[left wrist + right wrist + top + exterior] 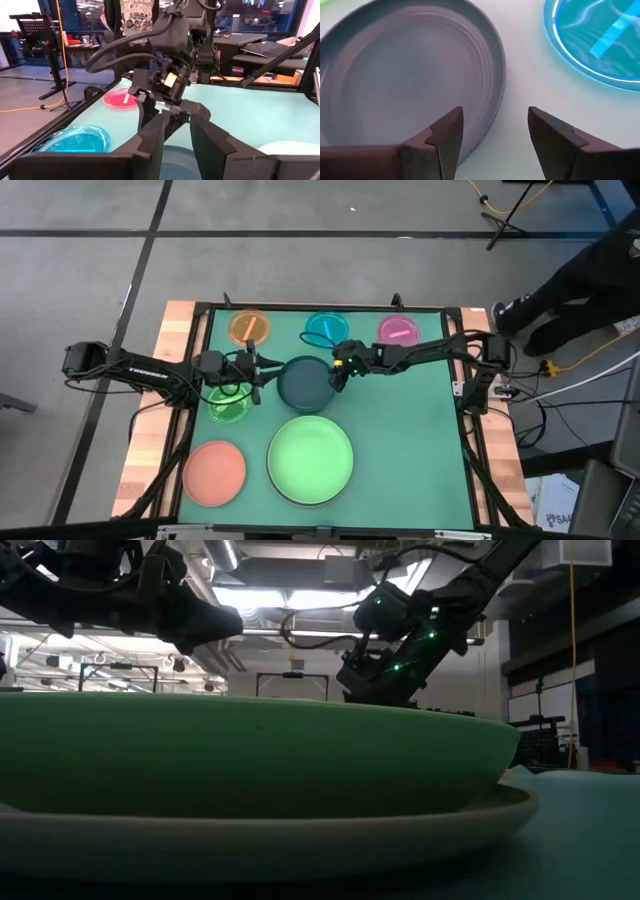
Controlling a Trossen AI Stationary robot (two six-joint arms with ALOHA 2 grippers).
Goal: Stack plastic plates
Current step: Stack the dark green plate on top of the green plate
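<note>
The dark teal plate (305,383) lies flat at the middle of the table. My right gripper (338,376) is open at its right edge. In the right wrist view its fingers (495,116) stand on either side of the plate's rim (492,95), one over the inside and one outside; no touch shows. My left gripper (262,375) is open by the plate's left edge, above the translucent green plate (228,400). Its wrist view looks between its fingers (177,125) over the teal plate (172,160). The light green plate (310,460) sits in the grey-white one (300,840).
Along the far edge lie the orange plate (249,327), the cyan plate (326,327) and the magenta plate (398,330). The salmon plate (214,472) sits near the left front corner. Open green mat (410,440) lies to the right.
</note>
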